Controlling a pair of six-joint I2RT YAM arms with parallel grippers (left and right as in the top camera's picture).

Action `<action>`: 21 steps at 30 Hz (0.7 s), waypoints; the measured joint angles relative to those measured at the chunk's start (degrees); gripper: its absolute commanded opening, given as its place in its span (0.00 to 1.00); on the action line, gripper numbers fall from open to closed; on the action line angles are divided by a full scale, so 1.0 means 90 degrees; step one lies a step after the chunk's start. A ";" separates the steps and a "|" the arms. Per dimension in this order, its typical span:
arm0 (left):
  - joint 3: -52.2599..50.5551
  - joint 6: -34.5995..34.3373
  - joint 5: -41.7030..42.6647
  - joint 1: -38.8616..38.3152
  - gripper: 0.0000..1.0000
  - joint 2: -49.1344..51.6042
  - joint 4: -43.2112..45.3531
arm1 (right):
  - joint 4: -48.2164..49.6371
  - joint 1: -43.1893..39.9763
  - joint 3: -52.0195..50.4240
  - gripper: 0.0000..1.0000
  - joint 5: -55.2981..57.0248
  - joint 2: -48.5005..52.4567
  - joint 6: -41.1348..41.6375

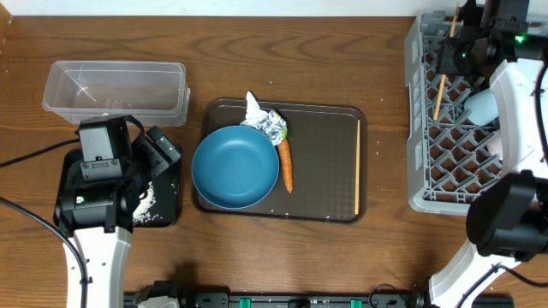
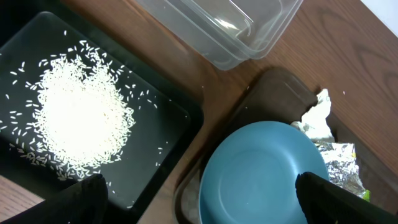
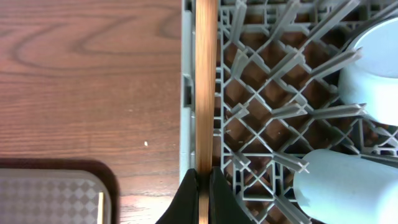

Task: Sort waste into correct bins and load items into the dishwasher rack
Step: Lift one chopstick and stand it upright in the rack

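A pale wooden chopstick (image 3: 206,93) runs along the grey rack's (image 3: 187,112) left rim, upper right overhead, perhaps touching it, pinched by the right jaws. The left jaws stand spread over rice (image 2: 81,118) in the black tray (image 2: 168,118), lower left.

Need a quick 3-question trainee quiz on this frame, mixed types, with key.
1. True or false: the rice lies in the clear tub.
2. What does the right gripper hold over the rack's edge? A) carrot B) chopstick C) wrapper
3. How many chopsticks lie on the brown tray?

Key
1. False: it is in the black tray.
2. B.
3. One: the loose chopstick near its right edge.
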 measured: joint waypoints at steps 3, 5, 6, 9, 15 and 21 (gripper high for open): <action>0.0000 0.0000 0.0000 0.0000 0.99 -0.0002 0.0000 | 0.0070 -0.0019 -0.0002 0.07 0.0012 0.0185 -0.0005; 0.0000 0.0000 0.0000 0.0000 0.99 -0.0002 0.0000 | 0.0083 -0.0019 -0.0007 0.16 0.0015 0.0284 -0.0015; 0.0000 0.0000 0.0000 0.0000 0.99 -0.0002 0.0000 | 0.0078 -0.0019 -0.0017 0.23 0.0012 0.0321 -0.0049; 0.0000 0.0000 -0.0002 0.0000 0.99 0.0000 0.0000 | 0.0075 -0.0019 -0.0024 0.52 0.0034 0.0338 -0.0051; 0.0000 0.0000 -0.0002 0.0000 0.99 -0.0002 0.0000 | -0.0119 -0.0019 -0.0022 0.84 0.0032 0.0335 -0.0092; 0.0000 0.0000 0.0000 0.0000 0.99 0.0000 0.0000 | -0.0597 -0.0017 -0.0022 0.84 -0.0175 0.0209 0.0015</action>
